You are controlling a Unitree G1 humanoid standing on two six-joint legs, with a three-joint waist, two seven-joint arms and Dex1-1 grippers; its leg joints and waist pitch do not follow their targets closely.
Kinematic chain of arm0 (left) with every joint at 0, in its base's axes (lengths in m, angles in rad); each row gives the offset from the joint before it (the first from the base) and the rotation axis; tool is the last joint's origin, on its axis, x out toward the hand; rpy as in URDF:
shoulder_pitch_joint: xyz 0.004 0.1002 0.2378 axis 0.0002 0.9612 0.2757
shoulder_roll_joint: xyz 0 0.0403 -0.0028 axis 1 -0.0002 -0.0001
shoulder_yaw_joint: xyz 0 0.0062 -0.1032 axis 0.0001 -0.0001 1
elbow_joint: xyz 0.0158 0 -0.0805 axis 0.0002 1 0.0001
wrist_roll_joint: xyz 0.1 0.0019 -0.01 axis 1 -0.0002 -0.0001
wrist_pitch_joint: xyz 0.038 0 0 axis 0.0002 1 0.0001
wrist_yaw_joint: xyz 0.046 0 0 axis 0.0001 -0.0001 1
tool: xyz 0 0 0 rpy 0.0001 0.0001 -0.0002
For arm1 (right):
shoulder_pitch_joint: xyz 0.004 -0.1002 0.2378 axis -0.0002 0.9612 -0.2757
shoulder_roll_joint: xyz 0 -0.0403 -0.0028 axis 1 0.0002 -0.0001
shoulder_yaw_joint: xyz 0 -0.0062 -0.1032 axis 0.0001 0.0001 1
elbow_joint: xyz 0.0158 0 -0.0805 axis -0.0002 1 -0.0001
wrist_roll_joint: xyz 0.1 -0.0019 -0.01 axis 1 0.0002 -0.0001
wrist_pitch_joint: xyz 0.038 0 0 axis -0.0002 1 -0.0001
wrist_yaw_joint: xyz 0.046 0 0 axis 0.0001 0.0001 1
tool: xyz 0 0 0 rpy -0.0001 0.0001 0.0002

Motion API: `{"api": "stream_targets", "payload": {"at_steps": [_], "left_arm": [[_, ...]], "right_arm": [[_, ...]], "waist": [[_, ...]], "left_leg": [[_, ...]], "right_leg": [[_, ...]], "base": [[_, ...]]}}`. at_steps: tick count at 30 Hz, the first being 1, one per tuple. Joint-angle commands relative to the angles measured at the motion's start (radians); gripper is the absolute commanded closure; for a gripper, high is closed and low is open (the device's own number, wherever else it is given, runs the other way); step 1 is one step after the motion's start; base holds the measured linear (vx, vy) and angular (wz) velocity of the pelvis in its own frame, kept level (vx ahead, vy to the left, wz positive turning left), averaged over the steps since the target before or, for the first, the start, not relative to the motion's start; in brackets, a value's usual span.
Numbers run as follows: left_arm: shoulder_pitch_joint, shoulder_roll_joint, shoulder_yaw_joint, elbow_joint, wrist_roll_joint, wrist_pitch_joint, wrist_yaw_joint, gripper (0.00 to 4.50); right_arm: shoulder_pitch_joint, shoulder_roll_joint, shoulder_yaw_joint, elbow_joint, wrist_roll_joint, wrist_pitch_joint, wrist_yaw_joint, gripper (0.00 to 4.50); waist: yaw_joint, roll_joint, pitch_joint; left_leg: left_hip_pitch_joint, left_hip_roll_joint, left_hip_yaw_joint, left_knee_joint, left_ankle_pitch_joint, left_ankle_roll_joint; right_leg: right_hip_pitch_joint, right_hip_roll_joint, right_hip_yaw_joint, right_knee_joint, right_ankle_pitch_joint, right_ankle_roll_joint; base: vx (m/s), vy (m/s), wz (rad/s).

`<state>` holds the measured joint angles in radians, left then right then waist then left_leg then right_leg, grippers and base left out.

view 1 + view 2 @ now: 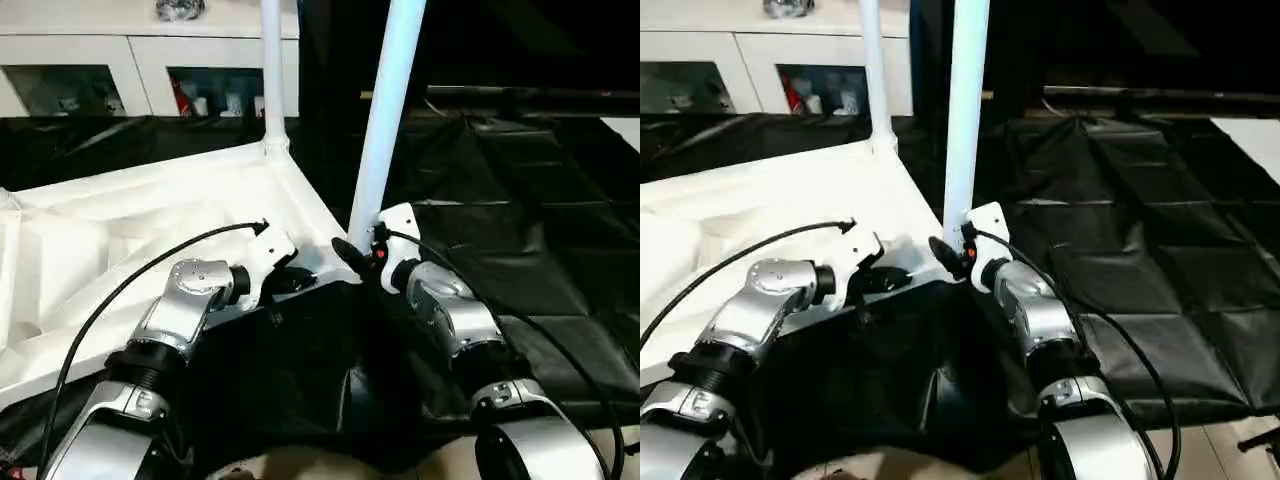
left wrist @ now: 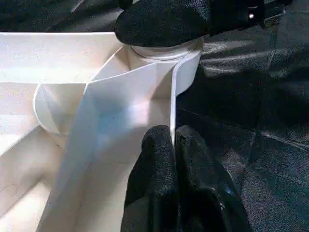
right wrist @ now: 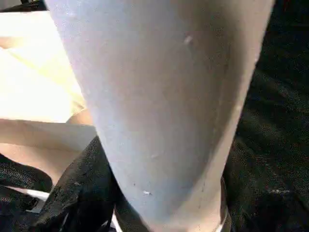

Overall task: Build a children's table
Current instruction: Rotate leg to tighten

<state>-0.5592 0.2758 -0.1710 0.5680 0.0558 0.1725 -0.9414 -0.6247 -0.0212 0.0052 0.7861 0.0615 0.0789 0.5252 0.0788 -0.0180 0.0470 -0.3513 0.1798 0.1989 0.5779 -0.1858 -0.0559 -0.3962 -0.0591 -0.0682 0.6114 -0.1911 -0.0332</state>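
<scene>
Upturned white tabletop lying ribbed side up on black quilted sheeting, filling the head view from about 9 to 11 o'clock. Far leg standing upright in the far corner socket near 12 o'clock. Near leg leaning slightly toward 1 o'clock, its foot seated in the near corner socket at the scene's centre.

Right pincer set around the base of the near leg just above that socket, one black finger lying across the socket's rim, jaws parted to the tube's width and hugging it; tube wall looming right against the wrist camera. Left pincer pressed together, its two black fingertips nipping the thin upright edge wall of the tabletop just beside the near socket, toward 8 o'clock of the leg.

Behind, along 10 to 12 o'clock, white glass-door cabinet holding small objects behind its panes, too blurred to name; a dark lumpy item sitting on its top
</scene>
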Motion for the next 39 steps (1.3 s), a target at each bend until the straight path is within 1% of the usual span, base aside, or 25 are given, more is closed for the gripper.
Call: {"api": "stream_targets", "payload": {"at_steps": [1,2,3,5,6,7,8,10,11,12,13,15,16,18,19,20,22,24,25,29,31,33,36,37,39], "left_arm": [[-0.039,-0.068,-0.025,-0.029,-0.033,-0.044,0.026,4.50],[-0.034,-0.063,-0.026,-0.037,-0.037,-0.046,0.013,4.50],[-0.017,-0.050,-0.028,-0.056,-0.050,-0.047,-0.023,4.50],[-0.004,-0.038,-0.032,-0.070,-0.058,-0.051,-0.053,4.50],[0.006,-0.025,-0.036,-0.080,-0.062,-0.055,-0.078,4.50],[0.006,-0.025,-0.036,-0.080,-0.062,-0.055,-0.078,4.50],[0.016,-0.012,-0.037,-0.090,-0.066,-0.060,-0.104,4.50],[0.022,-0.003,-0.035,-0.098,-0.074,-0.059,-0.125,4.50],[0.031,0.014,-0.034,-0.115,-0.091,-0.053,-0.166,4.50],[0.036,0.023,-0.035,-0.123,-0.100,-0.049,-0.189,4.50],[0.040,0.031,-0.034,-0.131,-0.108,-0.046,-0.212,4.50],[0.049,0.045,-0.032,-0.146,-0.123,-0.037,-0.254,4.50],[0.050,0.048,-0.032,-0.148,-0.125,-0.035,-0.259,4.50],[0.059,0.066,-0.036,-0.166,-0.136,-0.017,-0.296,4.50],[0.065,0.078,-0.041,-0.175,-0.139,-0.008,-0.320,4.50],[0.068,0.087,-0.045,-0.178,-0.137,-0.008,-0.333,4.50],[0.070,0.093,-0.048,-0.179,-0.135,-0.008,-0.343,4.50],[0.073,0.100,-0.048,-0.181,-0.137,-0.007,-0.356,4.50],[0.074,0.101,-0.047,-0.183,-0.140,-0.004,-0.362,4.50],[0.079,0.109,-0.051,-0.200,-0.152,0.022,-0.390,4.50],[0.080,0.110,-0.052,-0.202,-0.154,0.025,-0.392,4.50],[0.077,0.105,-0.052,-0.196,-0.149,0.020,-0.385,4.50],[0.075,0.099,-0.051,-0.191,-0.144,0.015,-0.373,4.50],[0.075,0.099,-0.051,-0.191,-0.144,0.015,-0.373,4.50],[0.063,0.083,-0.045,-0.164,-0.121,-0.005,-0.320,4.50]], "right_arm": [[0.017,0.115,0.142,0.012,-0.010,0.020,0.173,1.40],[0.020,0.109,0.145,0.007,-0.009,0.019,0.186,1.15],[0.026,0.087,0.156,-0.003,-0.012,0.011,0.215,1.05],[0.030,0.066,0.160,-0.012,-0.009,0.007,0.247,0.98],[0.037,0.043,0.167,-0.027,-0.003,0.007,0.293,0.98],[0.037,0.043,0.167,-0.027,-0.003,0.007,0.293,0.98],[0.047,0.011,0.178,-0.048,0.001,0.005,0.350,0.98],[0.054,-0.014,0.184,-0.064,0.007,0.002,0.392,0.98],[0.064,-0.048,0.183,-0.090,0.025,0.006,0.462,0.98],[0.068,-0.065,0.181,-0.106,0.035,0.009,0.500,0.98],[0.072,-0.077,0.178,-0.119,0.041,0.015,0.534,0.98],[0.081,-0.105,0.182,-0.143,0.044,0.024,0.593,0.98],[0.082,-0.109,0.184,-0.147,0.044,0.024,0.600,0.98],[0.089,-0.140,0.194,-0.164,0.041,0.029,0.644,0.98],[0.090,-0.156,0.198,-0.167,0.036,0.029,0.659,0.98],[0.092,-0.168,0.203,-0.170,0.035,0.029,0.674,0.98],[0.094,-0.178,0.207,-0.174,0.036,0.030,0.688,0.98],[0.099,-0.193,0.212,-0.192,0.045,0.054,0.723,0.98],[0.101,-0.197,0.214,-0.201,0.048,0.066,0.738,1.21],[0.106,-0.201,0.218,-0.226,0.060,0.100,0.772,1.40],[0.107,-0.199,0.221,-0.229,0.062,0.107,0.776,1.69],[0.110,-0.190,0.224,-0.227,0.062,0.109,0.765,1.71],[0.118,-0.179,0.222,-0.228,0.062,0.107,0.744,1.90],[0.118,-0.179,0.222,-0.228,0.062,0.107,0.744,1.92],[0.116,-0.139,0.194,-0.186,0.040,0.079,0.623,1.93]], "waist": [[0.001,0.001,-0.052],[0.001,0.001,-0.052],[0.001,0.001,-0.052],[0.001,0.001,-0.054],[0.000,0.000,-0.054],[0.001,0.000,-0.055],[0.001,0.000,-0.055],[0.005,0.000,-0.054],[0.006,0.000,-0.055],[0.011,0.004,-0.055],[0.015,0.004,-0.056],[0.018,0.004,-0.057],[0.019,0.005,-0.056],[0.021,0.003,-0.055],[0.021,0.001,-0.055],[0.021,0.001,-0.055],[0.022,0.001,-0.054],[0.023,0.002,-0.053],[0.024,0.001,-0.055],[0.028,0.001,-0.056],[0.030,0.001,-0.055],[0.031,0.001,-0.055],[0.032,0.000,-0.056],[0.032,0.002,-0.056],[0.030,-0.001,-0.055]], "left_leg": [[0.007,0.058,-0.031,-0.066,-0.211,0.023],[0.008,0.058,-0.031,-0.067,-0.214,0.024],[0.006,0.059,-0.032,-0.068,-0.210,0.022],[0.005,0.061,-0.033,-0.068,-0.199,0.027],[0.004,0.061,-0.033,-0.068,-0.196,0.031],[0.004,0.060,-0.031,-0.065,-0.189,0.038],[0.004,0.061,-0.030,-0.065,-0.183,0.041],[0.003,0.061,-0.029,-0.064,-0.171,0.053],[0.003,0.061,-0.028,-0.063,-0.169,0.054],[0.004,0.063,-0.027,-0.063,-0.170,0.057],[0.005,0.065,-0.026,-0.062,-0.169,0.059],[0.003,0.066,-0.026,-0.061,-0.159,0.063],[0.004,0.066,-0.026,-0.061,-0.162,0.063],[0.003,0.066,-0.027,-0.062,-0.167,0.060],[0.003,0.065,-0.026,-0.062,-0.166,0.059],[0.003,0.064,-0.026,-0.061,-0.167,0.060],[0.003,0.064,-0.027,-0.062,-0.176,0.055],[0.004,0.064,-0.027,-0.062,-0.174,0.055],[0.004,0.064,-0.027,-0.061,-0.169,0.056],[0.005,0.065,-0.026,-0.061,-0.156,0.059],[0.003,0.064,-0.026,-0.060,-0.156,0.058],[0.004,0.064,-0.027,-0.061,-0.158,0.053],[0.004,0.064,-0.027,-0.060,-0.158,0.050],[0.005,0.064,-0.027,-0.060,-0.158,0.049],[0.005,0.063,-0.027,-0.061,-0.160,0.046]], "right_leg": [[0.041,-0.101,0.062,-0.087,-0.275,-0.173],[0.041,-0.102,0.062,-0.088,-0.286,-0.170],[0.042,-0.101,0.062,-0.087,-0.290,-0.165],[0.044,-0.101,0.062,-0.083,-0.262,-0.168],[0.045,-0.100,0.061,-0.081,-0.243,-0.174],[0.046,-0.099,0.061,-0.079,-0.225,-0.178],[0.046,-0.100,0.062,-0.079,-0.215,-0.181],[0.047,-0.097,0.060,-0.077,-0.201,-0.188],[0.047,-0.098,0.060,-0.077,-0.201,-0.189],[0.047,-0.097,0.059,-0.077,-0.198,-0.191],[0.045,-0.096,0.059,-0.076,-0.188,-0.197],[0.046,-0.095,0.058,-0.071,-0.169,-0.203],[0.045,-0.096,0.057,-0.071,-0.167,-0.208],[0.046,-0.096,0.057,-0.072,-0.181,-0.207],[0.046,-0.097,0.057,-0.073,-0.191,-0.205],[0.045,-0.096,0.057,-0.074,-0.198,-0.205],[0.045,-0.098,0.058,-0.078,-0.231,-0.196],[0.045,-0.096,0.057,-0.078,-0.236,-0.192],[0.045,-0.097,0.057,-0.077,-0.230,-0.191],[0.043,-0.095,0.057,-0.073,-0.200,-0.200],[0.044,-0.096,0.057,-0.075,-0.206,-0.199],[0.044,-0.097,0.056,-0.075,-0.217,-0.195],[0.044,-0.097,0.057,-0.076,-0.217,-0.193],[0.044,-0.097,0.057,-0.076,-0.216,-0.191],[0.043,-0.096,0.056,-0.076,-0.219,-0.190]], "base": [[0.000,0.000,0.00],[0.000,0.000,0.00],[0.000,0.000,0.00],[0.000,0.000,0.00],[0.000,0.000,0.00],[0.000,0.000,0.00],[0.000,0.000,0.00],[0.000,0.000,0.00],[0.000,0.000,0.00],[0.000,0.000,0.00],[0.000,0.000,0.00],[0.000,0.000,0.00],[0.000,0.000,0.00],[0.000,0.000,0.00],[0.000,0.000,0.00],[0.000,0.000,0.00],[0.000,0.000,0.00],[0.000,0.000,0.00],[0.000,0.000,0.00],[0.000,0.000,0.00],[0.000,0.000,0.00],[0.000,0.000,0.00],[0.000,0.000,0.00],[0.000,0.000,0.00],[0.000,0.000,0.00]]}}
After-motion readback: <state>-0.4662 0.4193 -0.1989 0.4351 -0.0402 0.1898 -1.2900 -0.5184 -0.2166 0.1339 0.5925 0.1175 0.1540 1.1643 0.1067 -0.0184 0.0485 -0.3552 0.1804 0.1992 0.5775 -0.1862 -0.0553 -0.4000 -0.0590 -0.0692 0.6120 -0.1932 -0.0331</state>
